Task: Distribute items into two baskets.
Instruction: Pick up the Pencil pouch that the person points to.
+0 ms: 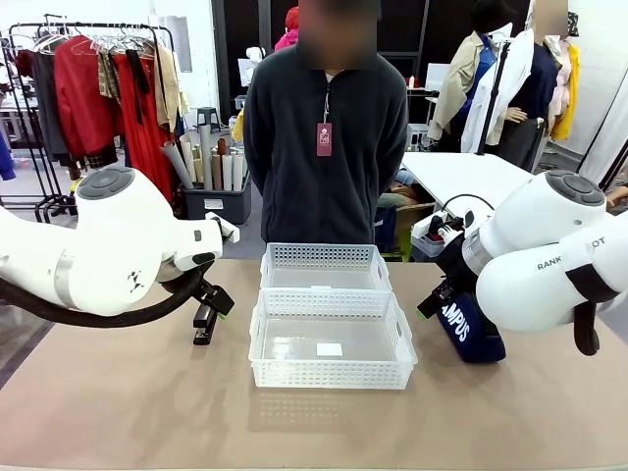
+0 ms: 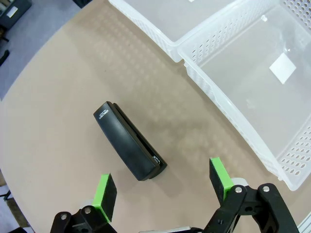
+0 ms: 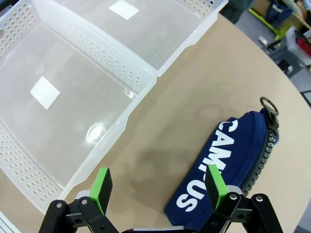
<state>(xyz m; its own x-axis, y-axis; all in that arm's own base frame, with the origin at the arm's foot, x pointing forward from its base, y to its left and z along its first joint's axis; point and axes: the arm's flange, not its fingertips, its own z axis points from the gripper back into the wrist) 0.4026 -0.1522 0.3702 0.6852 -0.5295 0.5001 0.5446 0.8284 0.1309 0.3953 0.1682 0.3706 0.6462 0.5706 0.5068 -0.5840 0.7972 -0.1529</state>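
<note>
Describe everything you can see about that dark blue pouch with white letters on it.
The soft navy-blue fabric pouch is long and rounded, printed "CAMPUS" in white letters. A dark zip runs along one edge, ending at a small metal ring. It looks zipped shut and lies flat on the tan tabletop, apart from the white perforated plastic baskets. The right pincer hangs open over one end, not gripping it.

- A tan table (image 1: 128,412) with a rounded edge carries everything.
- Two see-through white baskets stand at its middle, long sides touching: the near basket (image 1: 332,374) and, behind it, the far basket (image 1: 324,257).
- A black stapler (image 1: 205,324) lies flat to the left of the baskets, apart from them.
- A navy pouch (image 1: 471,339) with white lettering lies to their right.
</note>
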